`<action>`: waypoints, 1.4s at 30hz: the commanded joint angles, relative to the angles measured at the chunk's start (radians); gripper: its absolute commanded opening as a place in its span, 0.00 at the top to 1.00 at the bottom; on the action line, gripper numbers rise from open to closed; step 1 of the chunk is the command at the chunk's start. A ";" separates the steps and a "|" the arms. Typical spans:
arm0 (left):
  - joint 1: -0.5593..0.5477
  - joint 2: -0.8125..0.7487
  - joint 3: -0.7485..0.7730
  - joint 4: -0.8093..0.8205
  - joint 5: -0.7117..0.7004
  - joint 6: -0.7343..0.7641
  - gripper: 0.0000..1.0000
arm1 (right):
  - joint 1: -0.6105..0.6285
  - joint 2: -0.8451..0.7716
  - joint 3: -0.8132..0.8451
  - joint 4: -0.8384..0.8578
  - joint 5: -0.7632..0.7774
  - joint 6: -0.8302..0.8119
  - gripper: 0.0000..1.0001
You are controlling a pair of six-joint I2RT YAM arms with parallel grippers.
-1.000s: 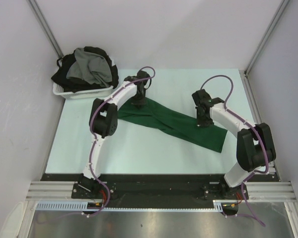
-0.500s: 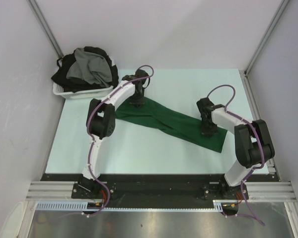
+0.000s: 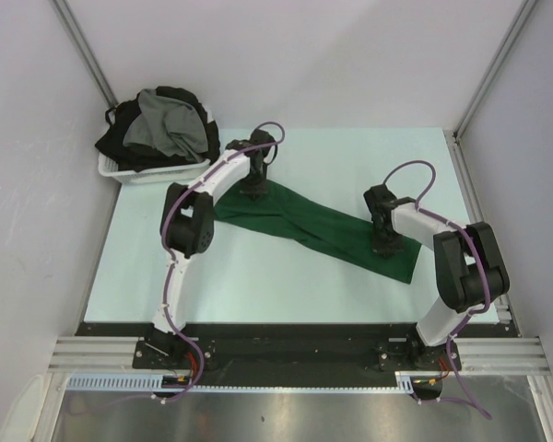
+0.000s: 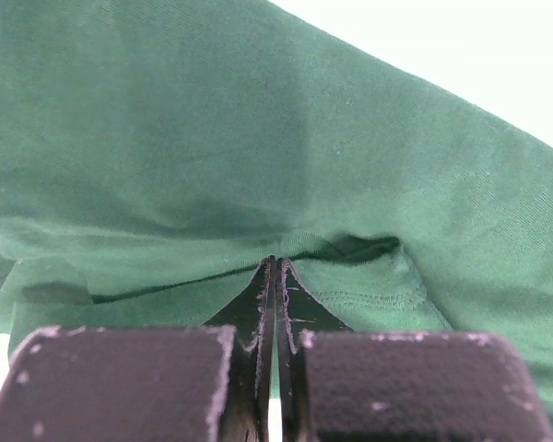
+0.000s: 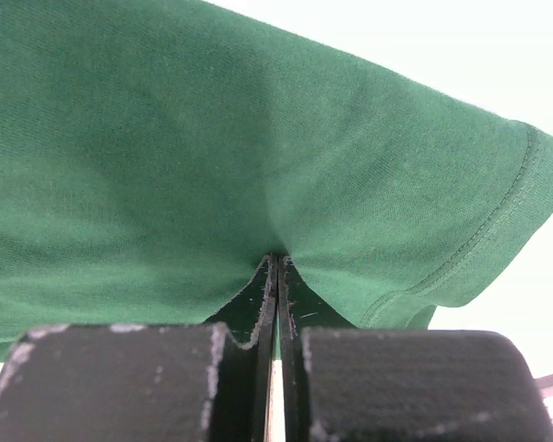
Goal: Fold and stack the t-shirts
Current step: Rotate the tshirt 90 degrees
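1. Change: against the view of a second ago, the right gripper (image 3: 387,247) sits farther from the white basket (image 3: 149,173) and lower toward the dark green t-shirt (image 3: 318,228). The left gripper (image 3: 255,191) has barely shifted.
2. Meaning, as a judgement: the cloth is being drawn out between two pinch points, a spreading step that comes before any fold. No fold is made yet.
3. End effectors: in the left wrist view the left gripper (image 4: 273,267) has its jaws pressed together on a gathered pucker of green fabric. The right gripper (image 5: 275,261) is likewise clamped on the shirt, close to a stitched hem.
4. Location: the dark green t-shirt lies on the table (image 3: 258,276), to the right of the basket and nearer the arm bases. Its closest end is just beside the basket's right corner.
5. Long axis: the shirt forms a narrow band running diagonally away from the basket, toward the right arm's base. Which end holds the collar cannot be told.
6. Remaining stock: a grey t-shirt (image 3: 170,124) and black t-shirts (image 3: 120,143) are heaped in the basket.
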 commanded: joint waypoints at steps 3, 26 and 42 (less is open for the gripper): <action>0.016 0.047 0.039 0.008 0.073 -0.006 1.00 | 0.018 -0.012 -0.027 0.023 -0.026 0.030 1.00; 0.042 0.213 0.180 0.005 0.210 -0.043 1.00 | 0.079 -0.080 -0.104 0.037 -0.133 0.074 1.00; 0.047 0.213 0.197 0.008 0.201 -0.028 1.00 | 0.160 -0.103 -0.142 0.030 -0.133 0.134 1.00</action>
